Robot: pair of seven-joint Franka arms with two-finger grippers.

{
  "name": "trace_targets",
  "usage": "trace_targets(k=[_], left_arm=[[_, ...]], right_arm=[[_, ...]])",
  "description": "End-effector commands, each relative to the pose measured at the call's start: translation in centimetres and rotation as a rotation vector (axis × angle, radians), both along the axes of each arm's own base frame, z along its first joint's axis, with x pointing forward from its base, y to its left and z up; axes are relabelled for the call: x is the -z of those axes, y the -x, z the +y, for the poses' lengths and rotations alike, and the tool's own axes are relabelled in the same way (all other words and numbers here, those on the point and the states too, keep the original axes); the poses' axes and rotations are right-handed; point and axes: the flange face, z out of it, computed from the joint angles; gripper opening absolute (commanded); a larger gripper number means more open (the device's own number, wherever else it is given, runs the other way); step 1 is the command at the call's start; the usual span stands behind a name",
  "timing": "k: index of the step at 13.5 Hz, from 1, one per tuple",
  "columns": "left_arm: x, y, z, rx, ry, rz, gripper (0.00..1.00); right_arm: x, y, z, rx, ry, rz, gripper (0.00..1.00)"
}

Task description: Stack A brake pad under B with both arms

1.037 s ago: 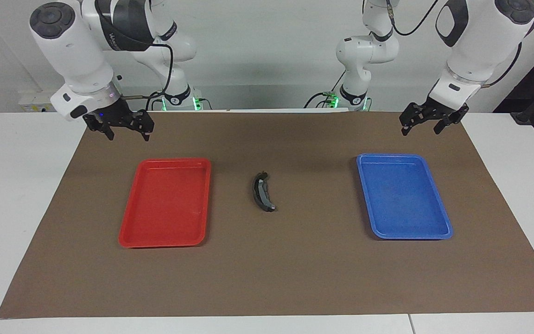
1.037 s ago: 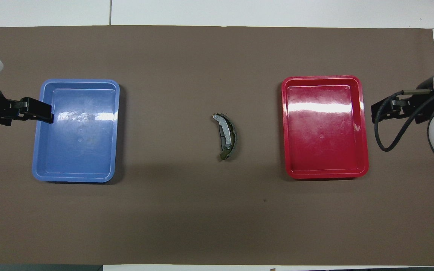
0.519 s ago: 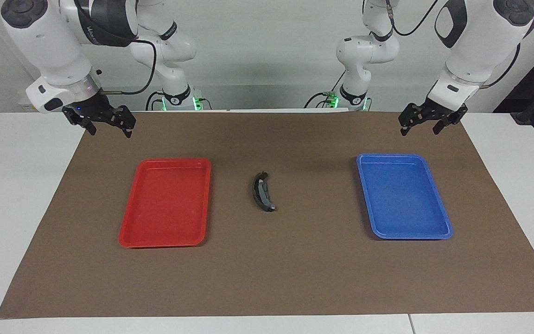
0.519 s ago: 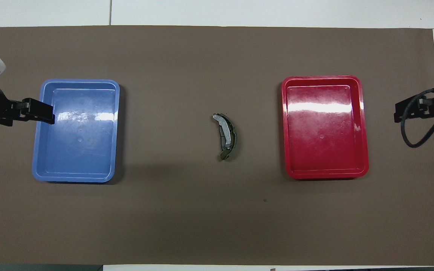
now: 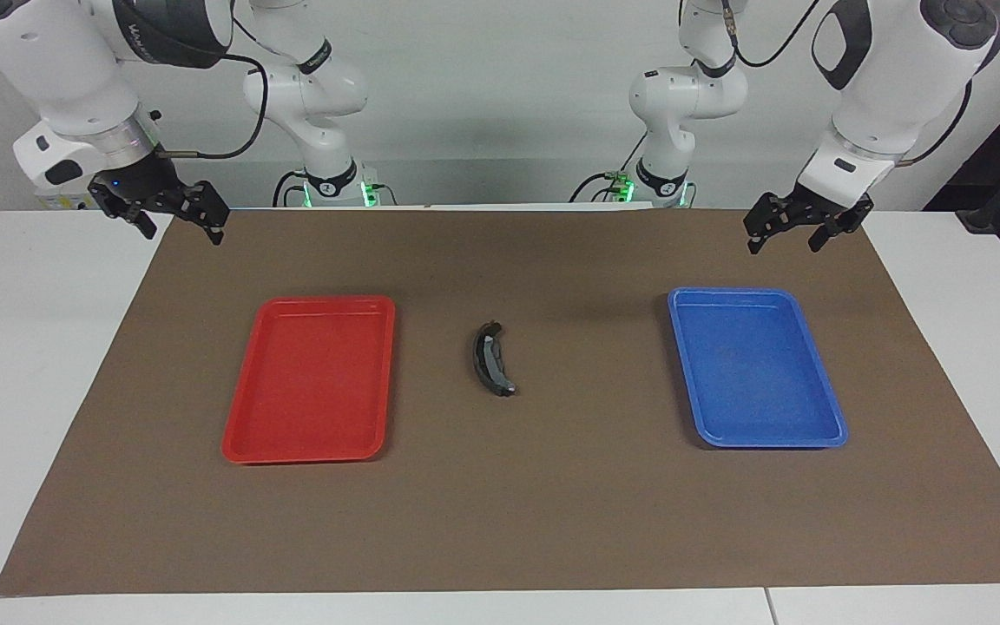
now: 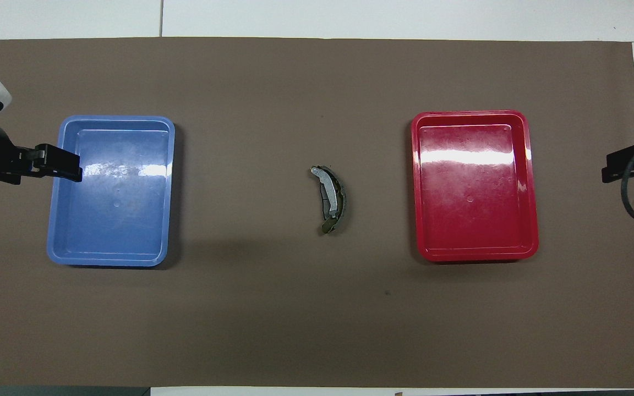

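B (image 5: 490,358), the long curved dark grey piece with a pale silvery tip, lies on the brown mat midway between the two trays; it also shows in the overhead view (image 6: 331,199). A darker edge shows along its outer curve. I cannot make out the short A brake pad as a separate piece. My left gripper (image 5: 788,236) hangs open and empty above the mat by the blue tray's (image 5: 821,432) outer rim, as the overhead view (image 6: 58,166) shows. My right gripper (image 5: 179,227) hangs open and empty over the mat's edge at the right arm's end, at the overhead view's edge (image 6: 622,165).
A red tray (image 5: 244,447) lies on the mat toward the right arm's end and the blue tray toward the left arm's end; both hold nothing. The brown mat (image 5: 500,521) covers most of the white table.
My right gripper has risen and swung outward, away from the red tray toward its end of the table. My left gripper has barely moved. The brake pieces have not moved.
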Motion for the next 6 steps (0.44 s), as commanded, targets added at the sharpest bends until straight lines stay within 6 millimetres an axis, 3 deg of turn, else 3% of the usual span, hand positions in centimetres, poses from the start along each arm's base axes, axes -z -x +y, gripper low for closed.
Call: trace_targets(k=[1,6], left_arm=[[0.1,0.8,-0.3,0.015,0.013,-0.002,0.99],[0.0,0.8,-0.2,0.015,0.013,-0.004,0.99]], right_arm=[[0.1,1.4,-0.4,-0.031,-0.004,0.016,1.0],[0.2,1.6,-1.4,-0.055,-0.009,0.011,1.0]])
